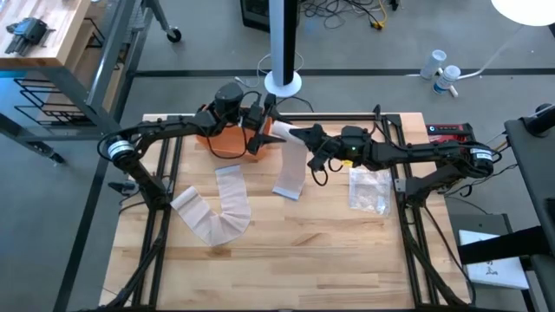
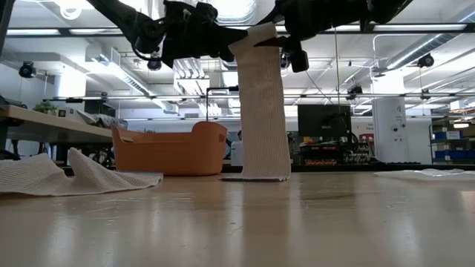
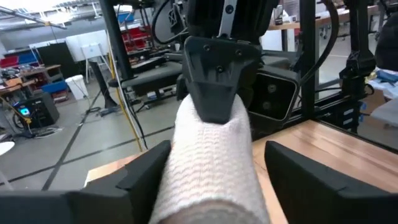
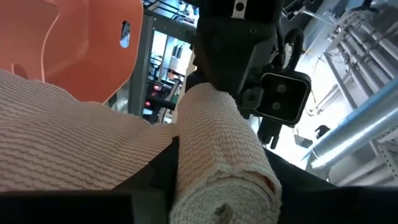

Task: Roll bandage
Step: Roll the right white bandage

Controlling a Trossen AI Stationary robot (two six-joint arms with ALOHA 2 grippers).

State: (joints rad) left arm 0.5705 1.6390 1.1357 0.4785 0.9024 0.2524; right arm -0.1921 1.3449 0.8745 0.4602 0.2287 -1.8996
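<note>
**Bandage held up in right claw**

Wood table (image 1: 286, 260) in a workshop w/ grey floor, shelving behind. Orange bin (image 1: 227, 139) at far edge, loose bandage (image 1: 217, 212) crumpled near left, plastic bag (image 1: 368, 191) near right. Left gripper (image 1: 260, 132) & right gripper (image 1: 299, 135) meet mid-air, left open around, right clamped on the bandage roll (image 1: 283, 132); its tail (image 2: 261, 111) hangs down to table.
</note>
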